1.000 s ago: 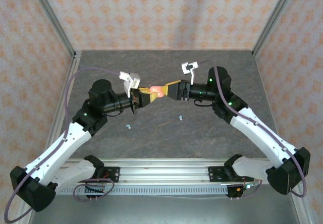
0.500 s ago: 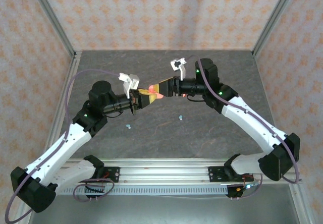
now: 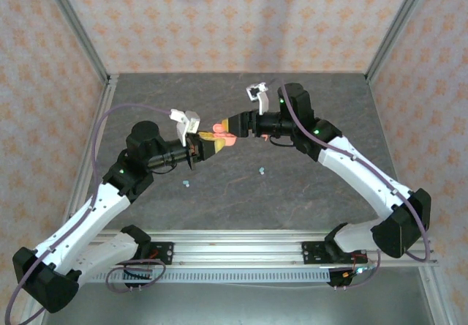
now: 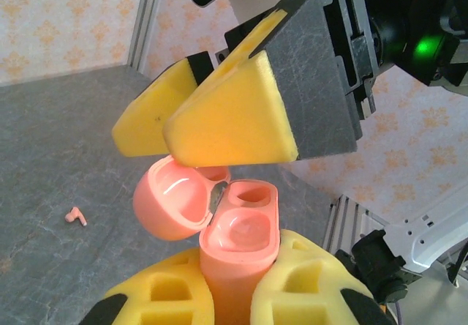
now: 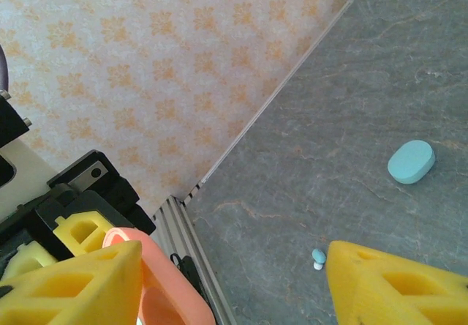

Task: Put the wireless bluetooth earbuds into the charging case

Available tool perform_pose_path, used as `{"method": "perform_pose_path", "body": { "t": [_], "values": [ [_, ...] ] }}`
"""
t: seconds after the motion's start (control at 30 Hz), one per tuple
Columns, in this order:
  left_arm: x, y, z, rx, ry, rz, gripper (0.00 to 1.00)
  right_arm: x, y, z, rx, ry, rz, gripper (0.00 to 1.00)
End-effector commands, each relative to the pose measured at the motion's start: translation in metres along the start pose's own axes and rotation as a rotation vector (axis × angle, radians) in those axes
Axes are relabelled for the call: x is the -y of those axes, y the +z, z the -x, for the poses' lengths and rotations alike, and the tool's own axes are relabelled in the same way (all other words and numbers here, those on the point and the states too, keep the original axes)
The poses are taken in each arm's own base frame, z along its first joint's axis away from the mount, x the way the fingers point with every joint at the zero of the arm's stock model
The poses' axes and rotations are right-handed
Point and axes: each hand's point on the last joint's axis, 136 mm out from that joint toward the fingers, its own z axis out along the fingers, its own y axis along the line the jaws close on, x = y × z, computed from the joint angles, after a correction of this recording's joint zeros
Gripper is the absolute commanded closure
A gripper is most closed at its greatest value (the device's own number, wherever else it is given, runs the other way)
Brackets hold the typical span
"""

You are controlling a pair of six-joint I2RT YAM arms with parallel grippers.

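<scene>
My left gripper [image 3: 208, 143] [image 4: 234, 270] is shut on the lower body of a salmon charging case [image 4: 238, 248] [image 3: 220, 136], held above the table. Its lid [image 4: 170, 202] hangs open to the left, and both sockets are empty. My right gripper [image 3: 231, 125] [image 5: 234, 288] hovers open just over the case, its yellow fingers [image 4: 230, 124] above the lid and the case's edge [image 5: 162, 290] beside one finger. A salmon earbud [image 4: 74, 217] lies on the table. Two light blue earbuds [image 3: 261, 170] [image 3: 186, 183] lie nearer the front, one also in the right wrist view [image 5: 319, 256].
A light blue pebble-shaped case [image 5: 411, 161] lies shut on the grey table [image 3: 241, 193]. Patterned walls close in the back and sides, and an aluminium rail [image 3: 234, 248] runs along the near edge between the arm bases.
My right gripper has moved left, up to and over the case held by the left gripper. The left arm has stayed almost still with the case.
</scene>
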Motion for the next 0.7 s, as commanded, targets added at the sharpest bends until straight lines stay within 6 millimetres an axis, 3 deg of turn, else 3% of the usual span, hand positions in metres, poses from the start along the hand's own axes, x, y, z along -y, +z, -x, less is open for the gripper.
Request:
{"method": "perform_pose_path", "body": {
  "t": [0.0,0.23,0.43,0.57,0.67],
  "values": [
    [0.010,-0.008,0.016,0.072,0.069,-0.012,1.00,0.005,-0.016,0.003,0.034,-0.006,-0.065,0.33],
    [0.003,-0.007,0.014,0.075,0.062,0.021,1.00,-0.011,-0.027,0.011,0.058,-0.005,-0.033,0.32],
    [-0.005,-0.012,0.011,0.076,0.056,0.065,1.00,-0.012,-0.031,0.016,0.063,0.012,-0.051,0.33],
    [-0.014,-0.014,0.004,0.069,0.043,0.102,1.00,0.008,-0.038,0.020,0.049,0.057,-0.162,0.33],
    [-0.021,-0.015,-0.003,0.059,0.027,0.122,1.00,0.045,-0.044,0.018,0.025,0.135,-0.298,0.34]
  ]
}}
